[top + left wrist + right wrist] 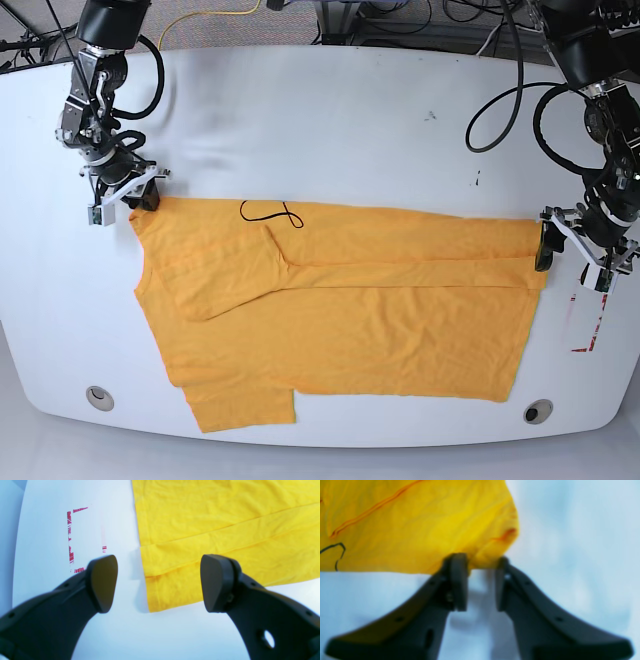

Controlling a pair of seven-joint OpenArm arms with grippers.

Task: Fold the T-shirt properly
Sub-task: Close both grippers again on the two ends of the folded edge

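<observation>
The orange-yellow T-shirt (350, 300) lies spread across the white table, with one sleeve folded in over the body. Its black squiggle mark (270, 213) is near the far edge and also shows in the right wrist view (337, 552). My left gripper (160, 583) is open, its jaws straddling the layered hem corner of the shirt (225, 530); in the base view it (572, 248) is at the shirt's right end. My right gripper (480, 580) has its jaws narrowly apart, with the shirt's corner (420, 525) at the fingertips; in the base view it (125, 192) is at the far left corner.
Red tape marks (70, 540) sit on the table beside the hem, also seen in the base view (590, 320). Two round holes (98, 397) (537, 411) lie near the table's front edge. Cables (500, 100) hang at the back right.
</observation>
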